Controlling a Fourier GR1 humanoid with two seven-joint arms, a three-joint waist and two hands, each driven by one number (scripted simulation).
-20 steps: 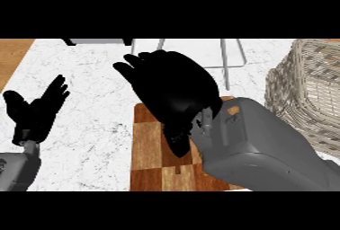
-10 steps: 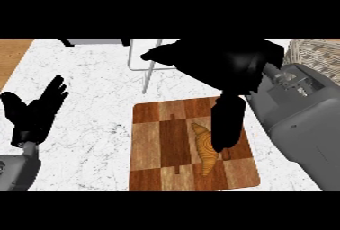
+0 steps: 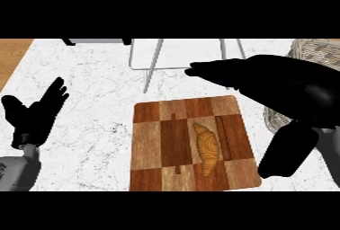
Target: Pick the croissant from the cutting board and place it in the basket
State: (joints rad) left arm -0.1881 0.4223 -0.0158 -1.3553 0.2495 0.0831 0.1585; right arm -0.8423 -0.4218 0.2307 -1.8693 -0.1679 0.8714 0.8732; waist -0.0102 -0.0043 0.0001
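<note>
A golden croissant (image 3: 207, 148) lies lengthwise on the checkered wooden cutting board (image 3: 159, 148), right of the board's middle. My right hand (image 3: 285, 87) hovers above the board's far right corner, open, fingers stretched toward the left and thumb hanging down at the board's right edge. It holds nothing and stands apart from the croissant. The wicker basket (image 3: 319, 47) shows only partly at the right edge, mostly hidden behind that hand. My left hand (image 3: 33, 117) rests open at the left, fingers up.
The counter is white marble (image 3: 86, 81). A metal wire frame (image 3: 159, 54) stands at the back behind the board. A wooden strip (image 3: 13, 54) runs along the far left edge.
My right hand has swung off the board toward the right and upward, uncovering the croissant fully. The view has shifted a little. The left hand has stayed where it was.
</note>
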